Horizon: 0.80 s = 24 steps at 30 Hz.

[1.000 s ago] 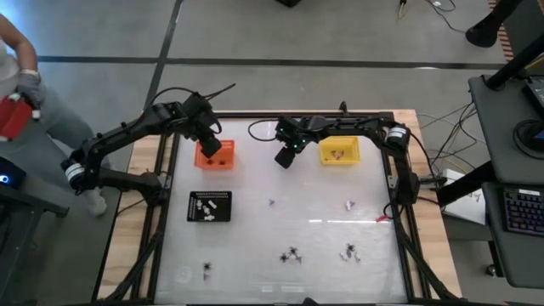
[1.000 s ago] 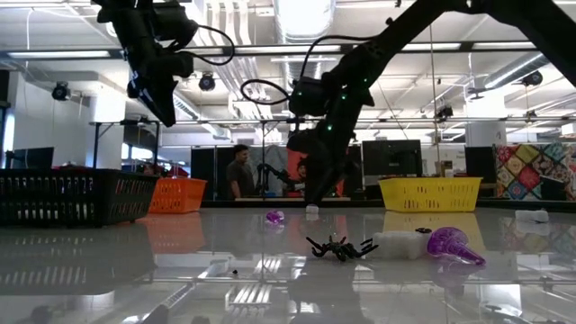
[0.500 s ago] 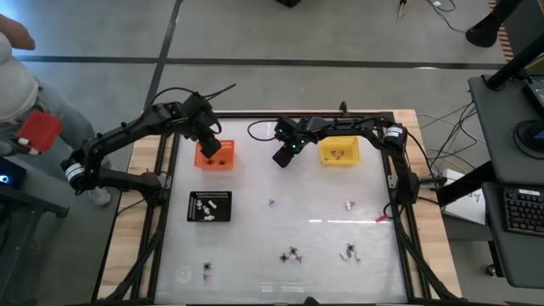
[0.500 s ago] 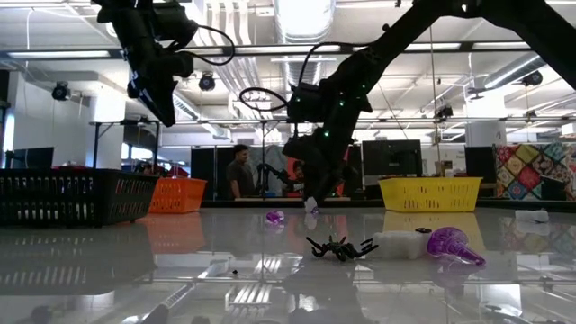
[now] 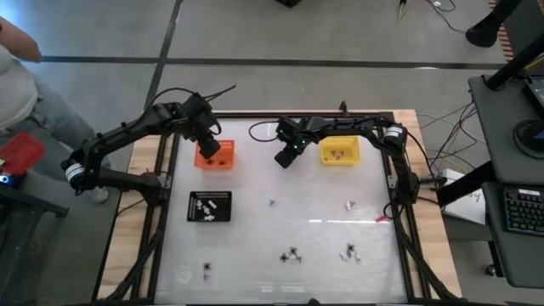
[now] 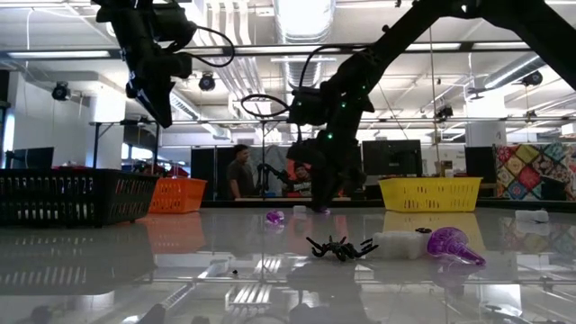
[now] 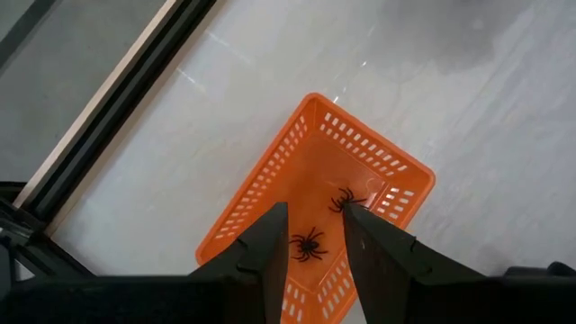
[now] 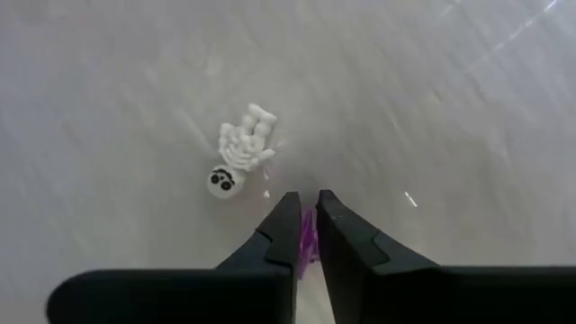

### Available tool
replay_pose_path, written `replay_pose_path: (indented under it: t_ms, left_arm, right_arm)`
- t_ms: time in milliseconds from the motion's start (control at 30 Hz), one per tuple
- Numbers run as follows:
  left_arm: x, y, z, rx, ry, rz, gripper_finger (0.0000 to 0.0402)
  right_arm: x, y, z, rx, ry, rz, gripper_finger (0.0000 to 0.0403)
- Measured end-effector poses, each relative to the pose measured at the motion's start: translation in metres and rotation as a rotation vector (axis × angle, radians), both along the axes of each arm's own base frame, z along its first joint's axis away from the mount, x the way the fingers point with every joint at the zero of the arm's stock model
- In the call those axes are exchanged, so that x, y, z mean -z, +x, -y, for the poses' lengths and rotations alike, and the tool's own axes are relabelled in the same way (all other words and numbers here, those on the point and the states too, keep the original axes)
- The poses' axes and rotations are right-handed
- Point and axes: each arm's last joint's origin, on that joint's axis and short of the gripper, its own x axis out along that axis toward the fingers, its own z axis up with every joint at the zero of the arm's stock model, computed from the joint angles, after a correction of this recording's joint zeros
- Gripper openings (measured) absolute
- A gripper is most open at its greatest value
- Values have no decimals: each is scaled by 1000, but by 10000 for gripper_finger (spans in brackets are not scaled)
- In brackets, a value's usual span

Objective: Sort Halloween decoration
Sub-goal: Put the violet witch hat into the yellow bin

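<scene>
Right tool [image 8: 306, 236] closed since earlier

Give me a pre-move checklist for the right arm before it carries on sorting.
1. Right gripper closed on something: ok; a purple trinket shows between its nearly shut fingers.
2. Grip is secure: cannot tell; only a sliver of purple shows.
3. White skeleton clear of the fingers: ok; it lies on the table apart from them.
4. Yellow tray reachable: ok; it sits just beside the right gripper in the high view.
5. Left gripper out of the way: ok; open and empty above the orange tray, which holds two black spiders.
6. Table edge free of people: ok; one person stands off the left side.
</scene>
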Motion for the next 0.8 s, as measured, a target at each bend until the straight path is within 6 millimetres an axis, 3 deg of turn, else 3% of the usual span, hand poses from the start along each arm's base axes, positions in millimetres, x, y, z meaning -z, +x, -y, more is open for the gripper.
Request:
replay_pose_path:
  t_ms: [367,800]
  left_arm:
    - [1,-2,1,0,-13,-17,93]
    - [1,-2,1,0,-17,-22,93]
  right_arm:
    - [-13,-8,-4,-2,16,-28,9]
    - [-78,-28,-13,10,-44,68,9]
